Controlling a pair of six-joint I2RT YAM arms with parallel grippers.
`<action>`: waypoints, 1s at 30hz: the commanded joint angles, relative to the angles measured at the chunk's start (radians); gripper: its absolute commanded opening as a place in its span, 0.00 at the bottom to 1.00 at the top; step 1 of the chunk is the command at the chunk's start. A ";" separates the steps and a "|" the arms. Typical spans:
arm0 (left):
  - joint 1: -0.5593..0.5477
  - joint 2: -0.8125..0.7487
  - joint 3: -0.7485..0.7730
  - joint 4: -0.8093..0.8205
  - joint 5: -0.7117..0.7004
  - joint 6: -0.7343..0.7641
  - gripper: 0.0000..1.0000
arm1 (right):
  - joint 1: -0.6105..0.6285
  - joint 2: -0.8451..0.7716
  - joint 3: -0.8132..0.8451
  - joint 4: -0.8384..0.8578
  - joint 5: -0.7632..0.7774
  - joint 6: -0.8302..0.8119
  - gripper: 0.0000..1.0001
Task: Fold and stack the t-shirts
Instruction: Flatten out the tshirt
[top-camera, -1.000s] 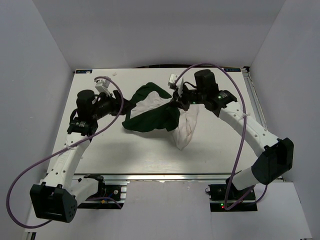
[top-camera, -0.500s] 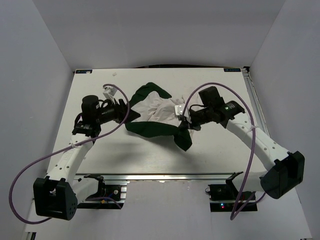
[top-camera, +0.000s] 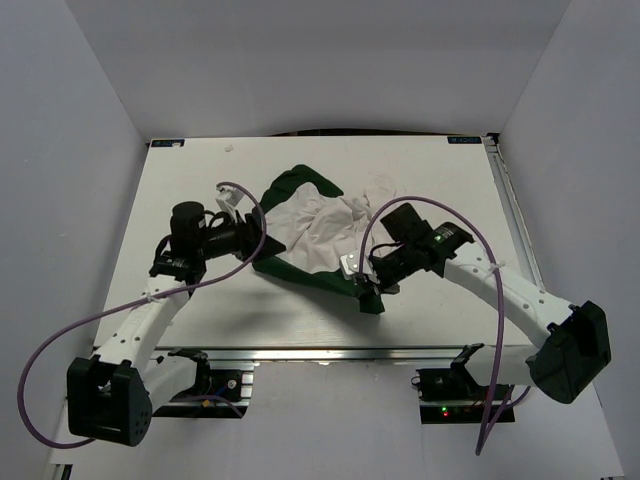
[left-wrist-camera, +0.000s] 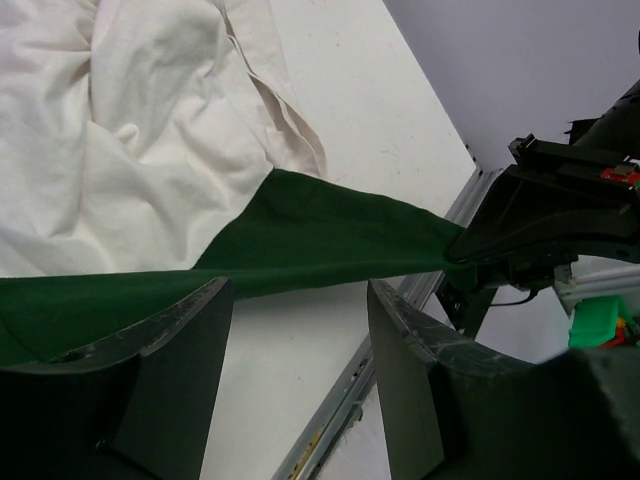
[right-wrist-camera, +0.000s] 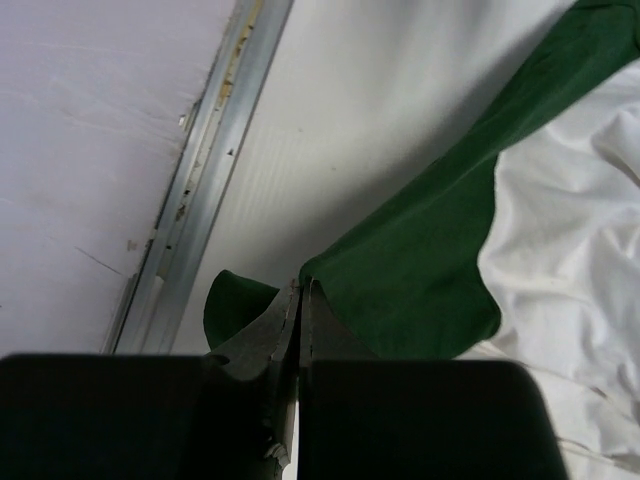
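The t-shirt (top-camera: 320, 225) lies crumpled in the middle of the table, its white body bunched up. One dark green sleeve points toward the far edge and a dark green band runs along the near side. My right gripper (top-camera: 365, 290) is shut on the near right end of that green band; its wrist view shows the closed fingertips pinching the green edge (right-wrist-camera: 300, 285). My left gripper (top-camera: 258, 243) is open at the shirt's left side. In its wrist view the fingers (left-wrist-camera: 298, 290) stand wide apart with bare table between them, and the green cloth (left-wrist-camera: 320, 240) stretches across just beyond them. The print is hidden.
The table's metal front rail (top-camera: 320, 352) runs close below the right gripper and shows in both wrist views (left-wrist-camera: 340, 400) (right-wrist-camera: 200, 170). A rail (top-camera: 505, 190) lines the right edge. White walls close in the left, far and right sides.
My right gripper has pulled the green cloth from mid-table toward the near edge, and the shirt has dropped and spread out. My left gripper has moved slightly right and nearer.
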 joint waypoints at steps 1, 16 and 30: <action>-0.046 -0.001 -0.011 0.018 0.011 0.062 0.67 | 0.036 -0.025 -0.015 -0.002 -0.027 -0.005 0.00; -0.144 -0.049 -0.066 0.019 -0.038 0.263 0.68 | 0.096 -0.039 -0.090 0.011 -0.047 0.033 0.00; -0.146 -0.161 -0.137 -0.036 -0.105 0.202 0.69 | 0.222 0.163 -0.090 0.228 0.062 0.205 0.00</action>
